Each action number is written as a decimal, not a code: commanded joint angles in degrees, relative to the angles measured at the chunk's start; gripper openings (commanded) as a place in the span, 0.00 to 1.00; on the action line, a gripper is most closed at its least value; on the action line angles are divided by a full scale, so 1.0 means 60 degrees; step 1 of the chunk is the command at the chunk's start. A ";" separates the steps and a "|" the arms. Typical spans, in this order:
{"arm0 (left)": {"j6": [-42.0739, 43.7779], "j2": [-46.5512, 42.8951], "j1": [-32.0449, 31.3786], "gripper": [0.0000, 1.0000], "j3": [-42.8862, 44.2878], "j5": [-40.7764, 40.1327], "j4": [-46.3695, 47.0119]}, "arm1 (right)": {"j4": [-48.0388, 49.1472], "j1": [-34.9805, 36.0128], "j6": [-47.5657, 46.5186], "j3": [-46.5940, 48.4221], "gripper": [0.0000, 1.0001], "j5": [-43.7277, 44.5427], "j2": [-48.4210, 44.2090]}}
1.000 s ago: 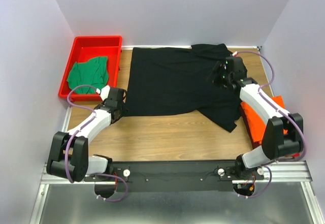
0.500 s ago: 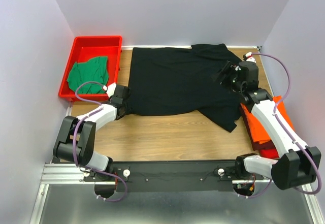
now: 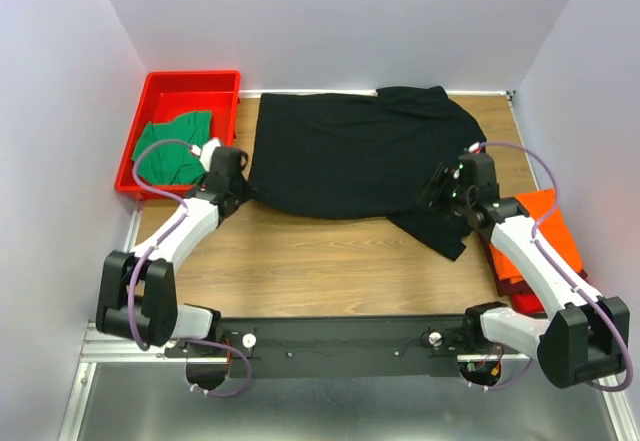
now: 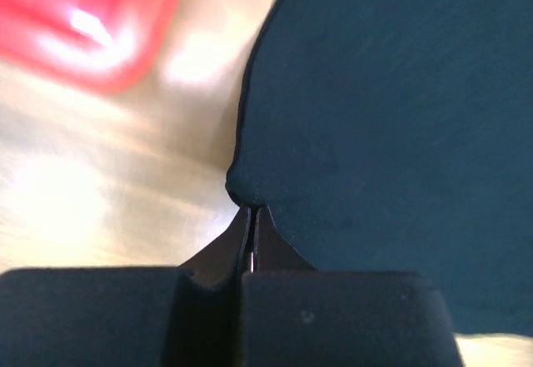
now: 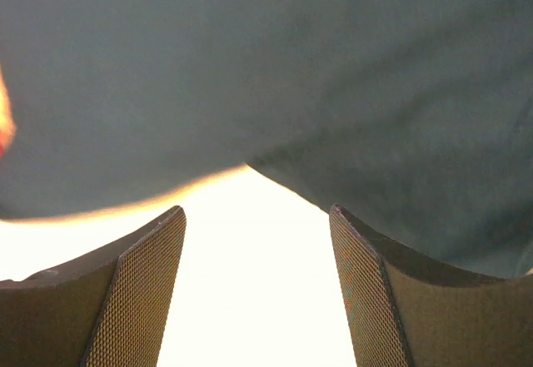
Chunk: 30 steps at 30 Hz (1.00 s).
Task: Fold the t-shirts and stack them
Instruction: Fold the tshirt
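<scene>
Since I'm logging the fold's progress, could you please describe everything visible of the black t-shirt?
The black t-shirt is plain, soft-looking matte cloth, spread mostly flat on the wooden table, one sleeve trailing toward the near right. The shut left gripper pinches its near left corner; the open right gripper hovers by the trailing sleeve.

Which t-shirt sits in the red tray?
The green t-shirt, bunched inside the red tray; the black t-shirt lies spread on the table, the orange t-shirt at its right edge.
</scene>
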 commanded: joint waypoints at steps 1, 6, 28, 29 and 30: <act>0.0614 -0.0671 0.0768 0.00 0.0591 0.0133 -0.0450 | -0.0737 0.0490 0.0348 -0.0649 0.76 -0.0627 0.0103; 0.1229 -0.0745 0.1807 0.00 0.0782 0.0674 -0.0510 | -0.1366 0.1895 0.0787 -0.0955 0.76 0.0119 0.0015; 0.1801 -0.0482 0.2205 0.00 0.0562 0.1731 -0.0026 | -0.2747 0.2322 0.1785 -0.2669 0.76 0.0121 -0.1759; 0.1816 -0.0496 0.2205 0.00 0.0548 0.1745 -0.0026 | -0.2643 0.2381 0.1726 -0.2786 0.76 0.0208 -0.1801; 0.1816 -0.0496 0.2205 0.00 0.0519 0.1760 -0.0011 | -0.2497 0.2440 0.1769 -0.2903 0.76 0.0296 -0.1874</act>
